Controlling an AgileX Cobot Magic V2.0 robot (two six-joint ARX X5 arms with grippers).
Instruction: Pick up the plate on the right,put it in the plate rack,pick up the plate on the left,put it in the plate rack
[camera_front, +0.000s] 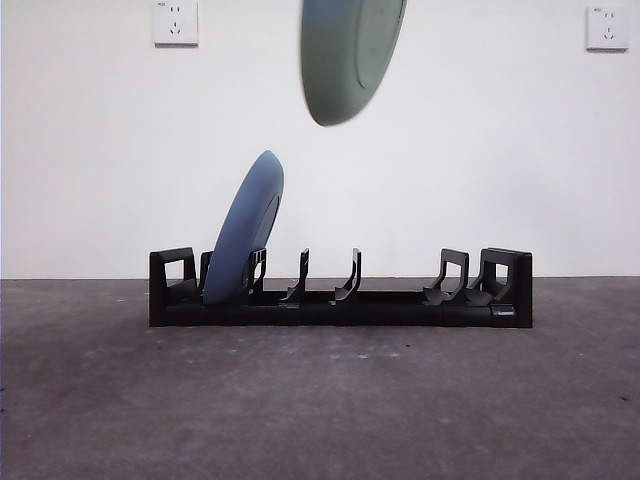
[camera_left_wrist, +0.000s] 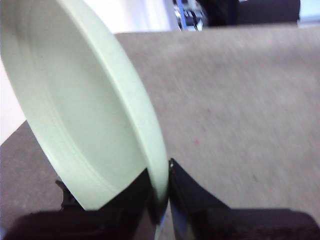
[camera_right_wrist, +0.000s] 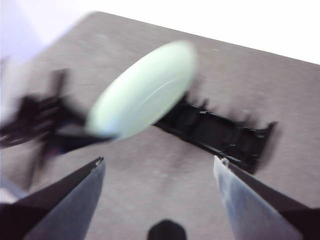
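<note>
High above the middle of the plate rack (camera_front: 340, 300), a pale green plate (camera_front: 348, 55) hangs in the air, well clear of the prongs. It is held on edge and tilted, its long axis running steeply up and down with the top leaning toward the right of the front view, and its lower rim pointing down at the rack. The upper part runs out of the frame, so no arm shows there.

From the left wrist view, the left gripper (camera_left_wrist: 162, 200) has its jaws pressed narrow on the rim of the green plate, one jaw on each face, the hollow side of the plate turned toward one side of the camera. Grey surface (camera_left_wrist: 240, 110) lies beyond it.

The rack sits long and low across the surface, its length running left to right in the front view, with blocky looped ends and curved prongs standing up between them. A blue plate (camera_front: 245, 232) already stands in it near the left end, on edge, leaning to the right against a prong, its top rim pointing up and rightward.

The right gripper (camera_right_wrist: 160, 165) hangs back from the work, its jaws spread wide with nothing between them. Its blurred view looks down on the green plate in the air over the rack, with the dark shape of the other arm behind the plate
</note>
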